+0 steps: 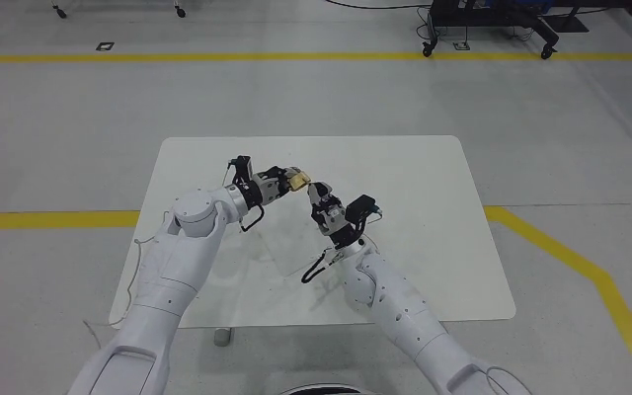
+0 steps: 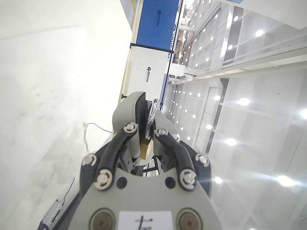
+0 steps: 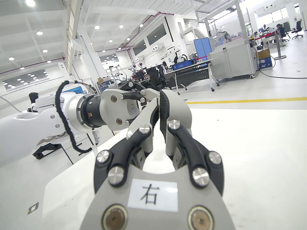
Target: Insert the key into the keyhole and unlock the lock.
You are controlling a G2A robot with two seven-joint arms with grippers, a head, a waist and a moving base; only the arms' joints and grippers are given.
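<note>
Both arms meet above the surface (image 1: 425,247), nearer its far edge. The left claw (image 2: 146,118) is clenched on the lock (image 2: 146,148) and presents it to the right claw (image 3: 160,111), just beside. That claw is pressed closed, probably pinching the key, which is hidden, ready for insertion.

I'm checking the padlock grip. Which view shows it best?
The left wrist view: the padlock, brass body and silver shackle, sits clamped in the left gripper. The top view gives a small brass patch; in the right wrist view gripper fingers hide it.
</note>
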